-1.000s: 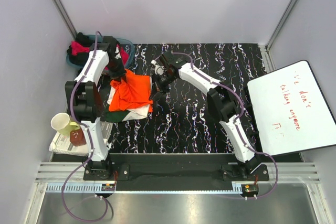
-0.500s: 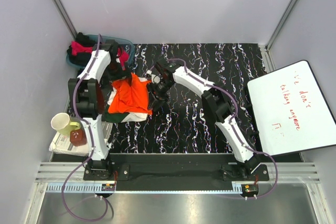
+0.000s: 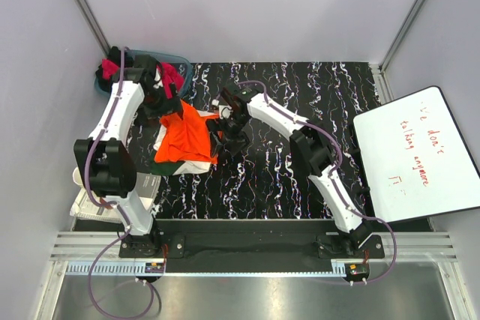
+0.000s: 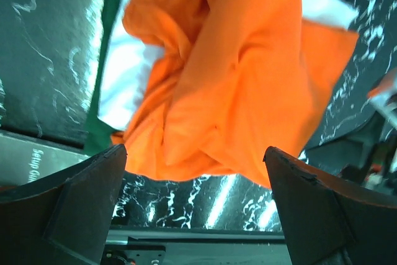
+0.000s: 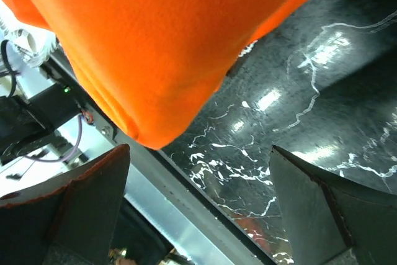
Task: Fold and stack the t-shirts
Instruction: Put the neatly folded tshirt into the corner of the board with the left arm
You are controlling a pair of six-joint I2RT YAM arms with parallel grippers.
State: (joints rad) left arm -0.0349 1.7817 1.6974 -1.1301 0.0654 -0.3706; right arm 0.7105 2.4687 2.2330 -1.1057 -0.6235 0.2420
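Note:
A bright orange t-shirt (image 3: 186, 136) lies loosely folded on a white t-shirt (image 3: 189, 164) and a dark green cloth (image 3: 166, 165) at the table's left. My left gripper (image 3: 163, 103) hovers open over its far left corner, holding nothing. The left wrist view shows the crumpled orange t-shirt (image 4: 236, 72) over the white t-shirt (image 4: 124, 85), with the left gripper (image 4: 195, 149) empty. My right gripper (image 3: 223, 134) stands open at the orange shirt's right edge. In the right wrist view the orange t-shirt's (image 5: 155, 29) folded edge is above the empty right gripper (image 5: 200, 148). Magenta (image 3: 171, 76) and black (image 3: 114, 58) t-shirts sit in the basket.
A teal basket (image 3: 182, 61) stands at the back left corner. A white board (image 3: 416, 155) with red handwriting lies at the right edge. A cup (image 3: 77, 177) and papers (image 3: 86, 204) sit off the table's left side, behind my left arm.
Both grippers have opened and let go of the orange t-shirt, which has settled on the pile. My left arm has swung outward to the left; the right gripper has dropped slightly towards me.

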